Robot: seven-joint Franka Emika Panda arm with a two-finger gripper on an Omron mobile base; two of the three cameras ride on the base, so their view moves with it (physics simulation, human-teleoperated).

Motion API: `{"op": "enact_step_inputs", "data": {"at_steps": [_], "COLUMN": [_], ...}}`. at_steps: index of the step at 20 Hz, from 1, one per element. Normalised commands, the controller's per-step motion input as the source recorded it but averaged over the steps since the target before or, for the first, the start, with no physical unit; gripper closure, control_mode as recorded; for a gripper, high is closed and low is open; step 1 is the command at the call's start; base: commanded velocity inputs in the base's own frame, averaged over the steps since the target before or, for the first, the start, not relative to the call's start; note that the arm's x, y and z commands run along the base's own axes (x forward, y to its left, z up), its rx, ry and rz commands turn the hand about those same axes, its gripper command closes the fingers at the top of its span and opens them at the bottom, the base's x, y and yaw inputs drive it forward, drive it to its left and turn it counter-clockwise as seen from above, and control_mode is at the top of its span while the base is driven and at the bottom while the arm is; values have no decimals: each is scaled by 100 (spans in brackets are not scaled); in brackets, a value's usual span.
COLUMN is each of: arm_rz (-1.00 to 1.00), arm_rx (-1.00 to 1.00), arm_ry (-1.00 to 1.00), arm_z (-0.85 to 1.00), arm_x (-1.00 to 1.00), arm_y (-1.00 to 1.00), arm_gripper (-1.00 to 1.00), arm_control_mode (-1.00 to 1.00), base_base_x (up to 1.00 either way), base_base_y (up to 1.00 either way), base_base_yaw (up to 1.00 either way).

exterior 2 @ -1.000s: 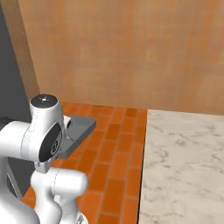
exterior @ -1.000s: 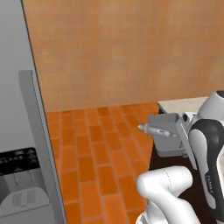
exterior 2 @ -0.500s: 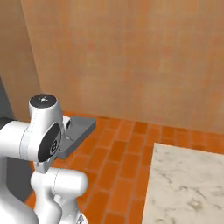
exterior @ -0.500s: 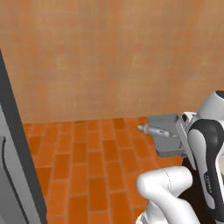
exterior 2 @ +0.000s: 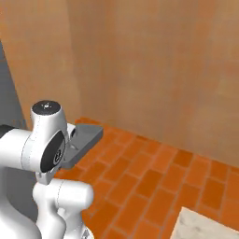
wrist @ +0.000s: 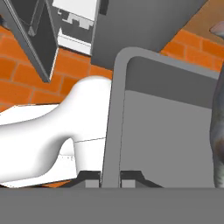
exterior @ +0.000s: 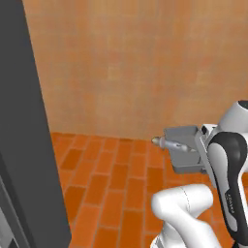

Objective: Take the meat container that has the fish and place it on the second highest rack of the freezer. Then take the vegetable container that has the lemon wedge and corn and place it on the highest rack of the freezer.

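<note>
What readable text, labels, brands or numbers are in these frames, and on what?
None readable.
Grey tray with the fish in it, clamped at its rim by the gripper: plain, no label.
Freezer: bare grey side, no brand mark.
Hand view, white panel with dark shapes: too blurred to tell if it is text.
Brick floor and wooden wall: no signs.

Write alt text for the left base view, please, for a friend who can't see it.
A white robot arm holds a grey tray in the air over an orange brick floor, a slim silvery fish lying in it with its pointed end poking past the rim. A tall dark grey panel fills the left, with a tan wall behind.
</note>
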Motion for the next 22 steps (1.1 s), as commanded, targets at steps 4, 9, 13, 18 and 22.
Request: {"op": "enact_step_inputs", "data": {"at_steps": [4, 9, 13, 18, 22], "arm_rz": [0, 0, 0, 0, 0], "arm_rx": [0, 0, 0, 0, 0], "arm_ry": [0, 0, 0, 0, 0], "arm_z": [0, 0, 0, 0, 0], "arm_x": [0, 0, 0, 0, 0], "arm_y": [0, 0, 0, 0, 0], "arm_gripper": [100, 100, 100, 100, 100], "arm_control_mode": [100, 100, 100, 100, 100], "base_base_x": [14, 27, 27, 9, 9], "base_base_y": [23, 9, 0, 0, 0], "base_base_yaw": [65, 61, 60, 61, 61]}}
